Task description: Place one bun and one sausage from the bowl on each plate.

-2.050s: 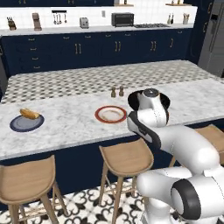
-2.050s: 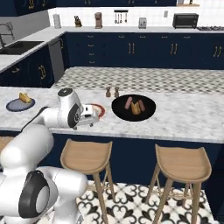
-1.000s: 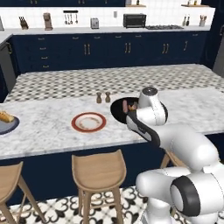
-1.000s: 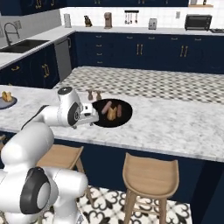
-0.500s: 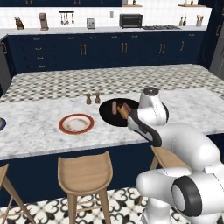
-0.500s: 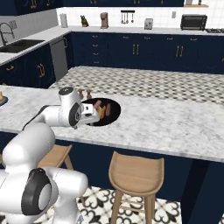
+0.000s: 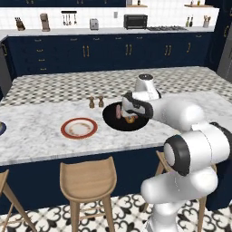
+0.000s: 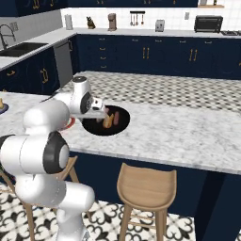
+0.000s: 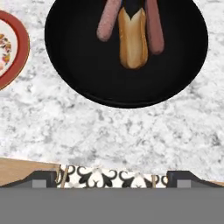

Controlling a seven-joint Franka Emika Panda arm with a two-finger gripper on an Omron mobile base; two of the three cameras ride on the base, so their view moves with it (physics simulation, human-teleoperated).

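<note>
Gripper (image 9: 112,177) fingers stood wide apart and held nothing, poised above the near edge of the marble tabletop (image 9: 131,131). Just ahead of it lay the black bowl (image 9: 83,74), where one bun (image 9: 132,39) sat between two sausages (image 9: 109,19), all untouched. Off to one side of the gripper, beside the bowl, the red-rimmed plate (image 7: 79,128) was bare of food, so by the look of it its bun and sausage were yet to be placed; the other plate's state could not be judged.
</note>
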